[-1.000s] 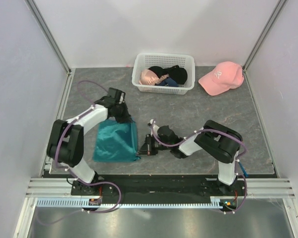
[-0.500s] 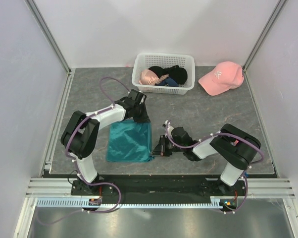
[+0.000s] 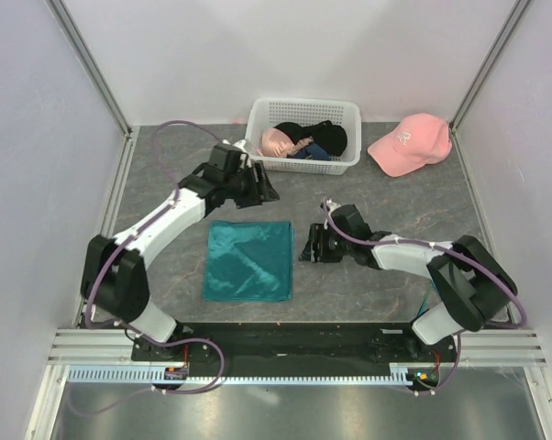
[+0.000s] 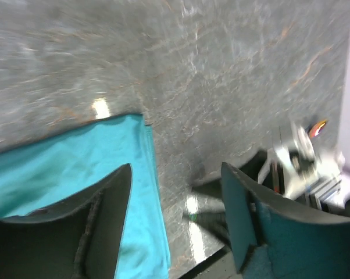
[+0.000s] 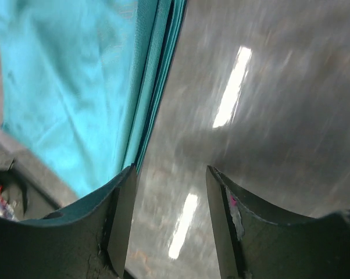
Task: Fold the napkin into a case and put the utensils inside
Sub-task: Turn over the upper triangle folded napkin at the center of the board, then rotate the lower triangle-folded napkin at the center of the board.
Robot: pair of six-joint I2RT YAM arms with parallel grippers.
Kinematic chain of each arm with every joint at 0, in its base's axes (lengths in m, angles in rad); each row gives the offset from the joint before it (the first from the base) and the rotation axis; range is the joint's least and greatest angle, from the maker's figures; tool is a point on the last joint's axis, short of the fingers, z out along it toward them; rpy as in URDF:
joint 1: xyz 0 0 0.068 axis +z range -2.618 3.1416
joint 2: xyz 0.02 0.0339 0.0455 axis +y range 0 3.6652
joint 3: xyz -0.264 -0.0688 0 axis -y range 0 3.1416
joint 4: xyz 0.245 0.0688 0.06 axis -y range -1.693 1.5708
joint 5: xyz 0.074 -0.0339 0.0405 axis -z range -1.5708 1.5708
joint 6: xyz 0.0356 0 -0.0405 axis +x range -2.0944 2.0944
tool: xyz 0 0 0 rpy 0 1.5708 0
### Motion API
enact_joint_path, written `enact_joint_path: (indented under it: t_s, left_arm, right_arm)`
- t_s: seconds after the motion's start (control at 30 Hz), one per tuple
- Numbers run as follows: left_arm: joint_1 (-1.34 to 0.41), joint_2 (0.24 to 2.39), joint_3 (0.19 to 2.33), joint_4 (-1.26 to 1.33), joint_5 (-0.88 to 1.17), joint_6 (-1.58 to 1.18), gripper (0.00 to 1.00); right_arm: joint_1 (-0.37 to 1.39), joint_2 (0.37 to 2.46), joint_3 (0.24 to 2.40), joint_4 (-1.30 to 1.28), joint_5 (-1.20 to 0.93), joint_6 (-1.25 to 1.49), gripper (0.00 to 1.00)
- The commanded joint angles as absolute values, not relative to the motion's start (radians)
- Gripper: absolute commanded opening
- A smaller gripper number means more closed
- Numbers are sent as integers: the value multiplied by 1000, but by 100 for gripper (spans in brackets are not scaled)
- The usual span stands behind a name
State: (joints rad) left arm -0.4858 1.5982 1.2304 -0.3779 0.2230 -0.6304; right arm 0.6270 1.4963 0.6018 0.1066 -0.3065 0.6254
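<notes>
The green napkin (image 3: pixel 248 261) lies flat and folded on the gray surface (image 3: pixel 395 197), in the lower middle of the top picture. The left end effector (image 3: pixel 260 188) is a little higher in the picture, near the white basket (image 3: pixel 303 104). Its fingers are wide apart and hold nothing. The right end effector (image 3: pixel 310 246) is just right of the napkin. It is open too, with nothing in it. A pink cap (image 3: pixel 406 142) sits at the upper right.
</notes>
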Motion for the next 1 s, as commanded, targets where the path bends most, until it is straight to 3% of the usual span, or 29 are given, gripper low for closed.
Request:
enact_joint_path:
  t_s: [0.0, 0.1, 0.2, 0.33, 0.4, 0.6, 0.73, 0.97]
  left_arm:
    - [-398, 1500, 1129, -442, 265, -531, 57]
    - [-380, 1477, 1082, -440, 340, -503, 44]
    - [-435, 1457, 1013, -385, 405, -529, 38]
    - [-583, 1405, 922, -307, 306, -600, 41]
    - [-673, 1378, 878, -285, 243, -638, 45]
    - [-837, 1361, 818, -259, 23, -706, 42]
    - [-887, 1402, 830, -256, -24, -718, 36]
    - [-985, 1502, 877, -288, -98, -761, 40]
  right_arm:
    - [595, 1597, 770, 3, -268, 503, 59]
    - [594, 1681, 882, -32, -241, 476, 58]
    - [580, 1761, 977, -46, -259, 480, 56]
    - [568, 1815, 1034, -41, -261, 529, 34]
    - [568, 1815, 1029, -32, -250, 540, 30]
    - [557, 1848, 1012, 31, -302, 568, 0]
    - [555, 1836, 1000, 40, -298, 574, 0]
    - [531, 1815, 996, 40, -333, 575, 0]
